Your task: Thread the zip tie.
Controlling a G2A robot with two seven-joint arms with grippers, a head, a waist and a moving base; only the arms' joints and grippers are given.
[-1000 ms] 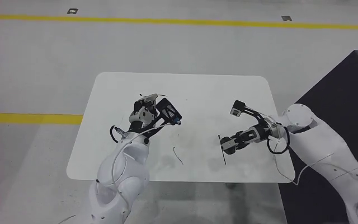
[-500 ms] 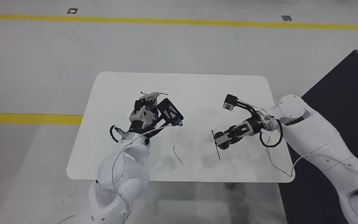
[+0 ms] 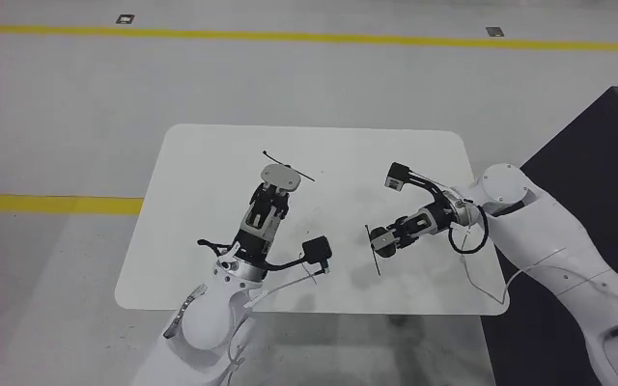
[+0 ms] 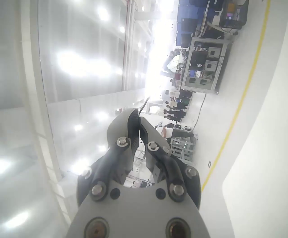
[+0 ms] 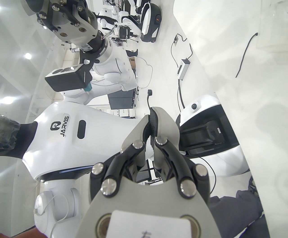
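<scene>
Pre-threading, I judge: my left gripper (image 4: pixel 137 119) clamped on a zip tie (image 4: pixel 144 104), right gripper (image 5: pixel 151 117) on a second zip tie (image 5: pixel 149 99), well apart; next, align tip with head.

Robotics lab — equipment racks (image 4: pixel 202 65) (other robots (image 5: pixel 148 18) parked).

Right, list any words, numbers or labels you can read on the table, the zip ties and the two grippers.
Table: no print visible.
Zip tie in the left gripper, zip tie in the right gripper, loose zip tie: no print visible.
White label on the right gripper's base: cut off, unreadable.
Small label on the left arm's wrist: too small to read.
</scene>
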